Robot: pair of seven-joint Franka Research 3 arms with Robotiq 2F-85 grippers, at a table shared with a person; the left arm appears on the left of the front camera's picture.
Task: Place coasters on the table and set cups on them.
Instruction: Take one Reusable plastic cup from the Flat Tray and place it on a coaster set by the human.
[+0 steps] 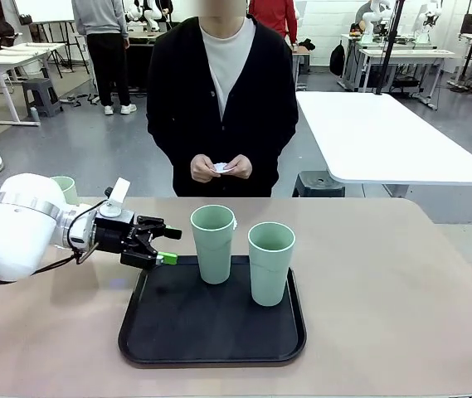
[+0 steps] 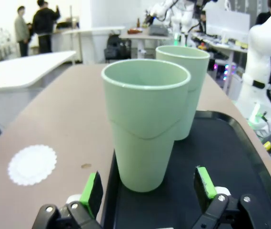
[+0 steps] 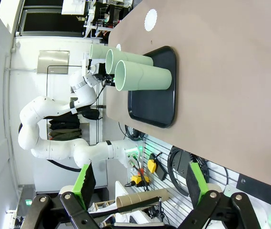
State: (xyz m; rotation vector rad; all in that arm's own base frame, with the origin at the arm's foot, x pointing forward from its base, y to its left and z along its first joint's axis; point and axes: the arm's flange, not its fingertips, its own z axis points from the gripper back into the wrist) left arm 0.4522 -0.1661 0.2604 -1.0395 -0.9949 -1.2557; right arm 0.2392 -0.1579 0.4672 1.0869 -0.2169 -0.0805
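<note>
Item 1, my left gripper (image 1: 170, 246): fingers spread, nothing between them; level with the lower half of the nearer cup (image 1: 213, 245), just short of it, over the left edge of the tray (image 1: 206, 323).

Item 2, nearer cup: upright on the tray, mouth up; in my left wrist view it stands centred between my green pads (image 2: 93, 191), with a gap on each side.

Item 3, second cup (image 1: 270, 264): upright on the tray, just beside the first, apart from it.

Item 4, third cup (image 1: 65, 189): partly hidden behind my left arm; whether it stands on a coaster I cannot tell.

Item 5, coaster (image 2: 32, 164): flat on the table (image 1: 385, 315), bare, just off the tray's far edge.

Item 6, person's hands (image 1: 223, 168): holding something small and white, probably more coasters.

Item 7, my right gripper (image 3: 141, 180): fingers spread, empty, well apart from the tray.

Handling note, as I judge it: advance straight until the pads flank the cup's wall; close below the step in the taper, gently, since thin plastic may flex; lift clear of the tray rim before moving; keep the cup vertical and clear of its neighbour; set it down centred on the doily, which could slide if nudged.
</note>
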